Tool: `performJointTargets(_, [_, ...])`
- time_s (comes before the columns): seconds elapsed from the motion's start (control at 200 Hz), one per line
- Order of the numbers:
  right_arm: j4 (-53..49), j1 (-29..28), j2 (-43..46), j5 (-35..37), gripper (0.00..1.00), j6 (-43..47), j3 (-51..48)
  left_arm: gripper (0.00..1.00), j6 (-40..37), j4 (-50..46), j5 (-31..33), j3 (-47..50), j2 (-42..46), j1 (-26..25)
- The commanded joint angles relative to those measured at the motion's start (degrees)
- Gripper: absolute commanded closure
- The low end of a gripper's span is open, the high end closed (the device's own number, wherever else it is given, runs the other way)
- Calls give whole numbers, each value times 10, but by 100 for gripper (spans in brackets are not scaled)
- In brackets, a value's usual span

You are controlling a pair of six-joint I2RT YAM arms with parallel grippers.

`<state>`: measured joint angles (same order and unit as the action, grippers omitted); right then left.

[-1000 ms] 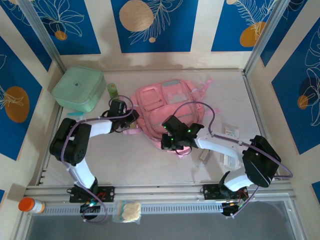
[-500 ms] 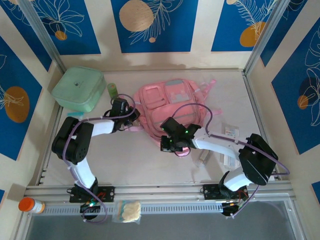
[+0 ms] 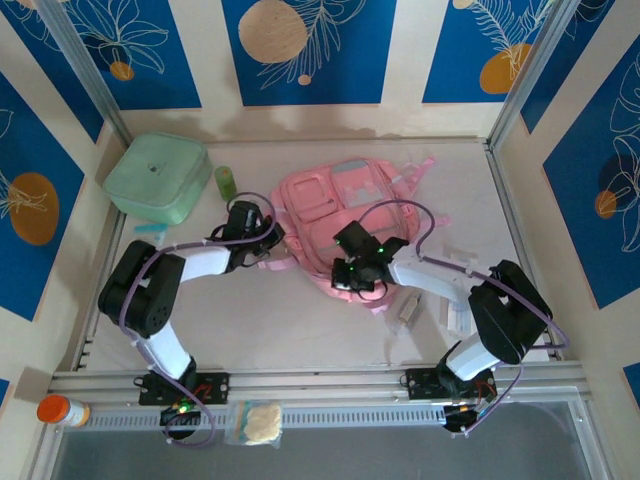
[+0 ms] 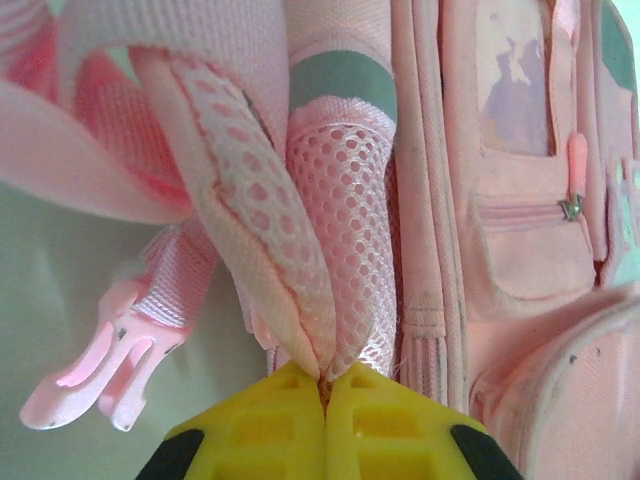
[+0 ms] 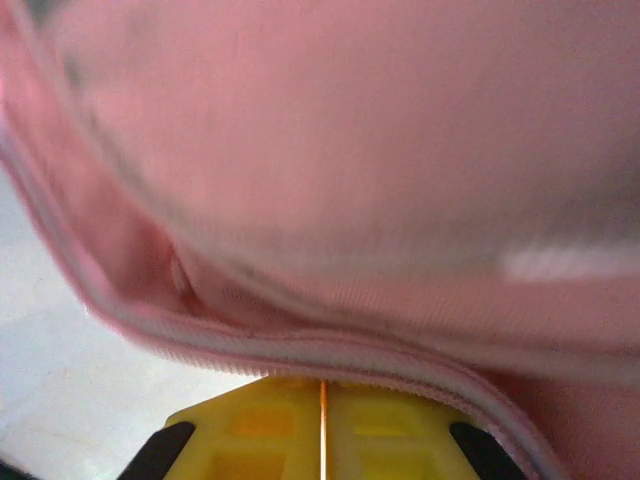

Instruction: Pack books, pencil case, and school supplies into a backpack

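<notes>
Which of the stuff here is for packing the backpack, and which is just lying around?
For the job:
backpack
clear-grey piece
white packet

Lying about:
mint box
green bottle
teal packet
orange-capped bottle

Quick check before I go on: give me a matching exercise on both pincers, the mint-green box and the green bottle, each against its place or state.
1 left pincer
2 right pincer
3 mint-green box
4 green bottle

A between the box and the backpack
B shut on the backpack's mesh strap
C in the far left corner
D shut on the backpack's piped edge

Pairs: 1-B, 2-D, 3-C, 4-A
</notes>
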<state>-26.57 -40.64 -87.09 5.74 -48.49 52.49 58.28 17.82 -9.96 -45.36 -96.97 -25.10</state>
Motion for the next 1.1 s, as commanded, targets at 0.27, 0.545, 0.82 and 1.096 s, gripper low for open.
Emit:
performJointTargets(0.27, [34, 125, -50, -16, 88, 172, 60, 100, 54, 5, 51, 54, 81, -89])
performJointTargets(0.545, [-65, 56, 42, 76, 69, 188, 65, 100, 95, 26, 81, 70, 100, -105])
performJointTargets(0.82, [-50, -59, 82, 86, 65, 66, 23, 100, 131, 51, 73, 80, 111, -107])
performJointTargets(1.096, [61, -143, -80, 136, 72, 33, 103, 100, 137, 62, 76, 86, 123, -116])
